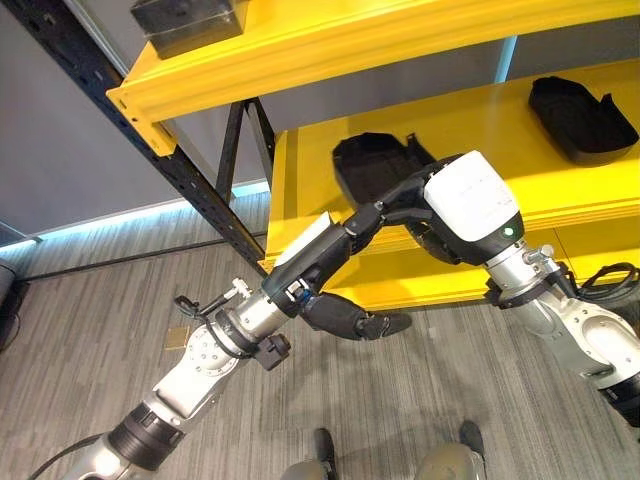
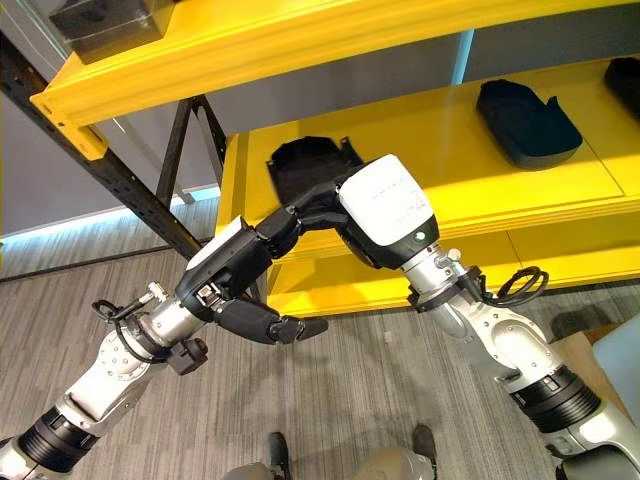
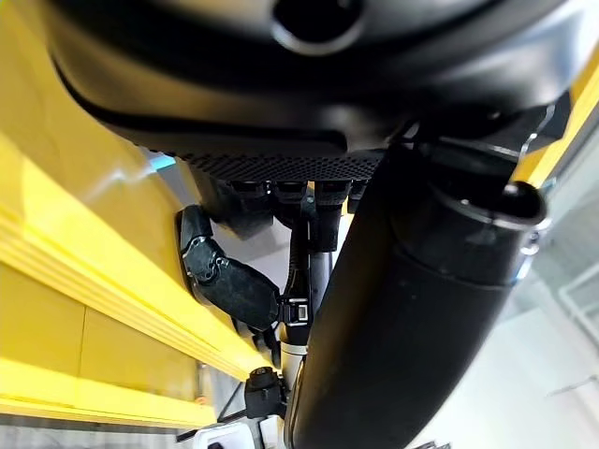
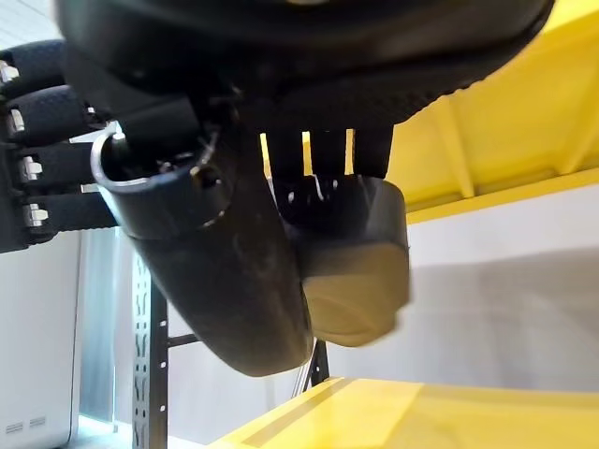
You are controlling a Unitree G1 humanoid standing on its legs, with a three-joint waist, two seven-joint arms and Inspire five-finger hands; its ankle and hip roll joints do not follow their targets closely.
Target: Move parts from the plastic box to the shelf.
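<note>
My right hand holds a black moulded part (image 1: pixel 368 162) above the lower yellow shelf (image 1: pixel 480 120), near its front edge. My left hand (image 1: pixel 322 252) reaches up from the lower left with straight fingers whose tips reach my right hand. Its thumb (image 1: pixel 360 322) hangs apart below the shelf front. My right hand (image 1: pixel 470 200), under its white back cover, hovers at the shelf edge just right of the part. Its dark fingers (image 1: pixel 405 192) stretch left toward the left hand's fingertips, and their grip is hidden. A second black part (image 1: pixel 580 115) rests farther right on the same shelf.
An upper yellow shelf (image 1: pixel 330 45) overhangs and carries a dark box (image 1: pixel 190 22). A black perforated upright (image 1: pixel 170 160) slants down at the left. Grey plank floor (image 1: pixel 120 300) lies below, and grey wall fills the space behind the rack.
</note>
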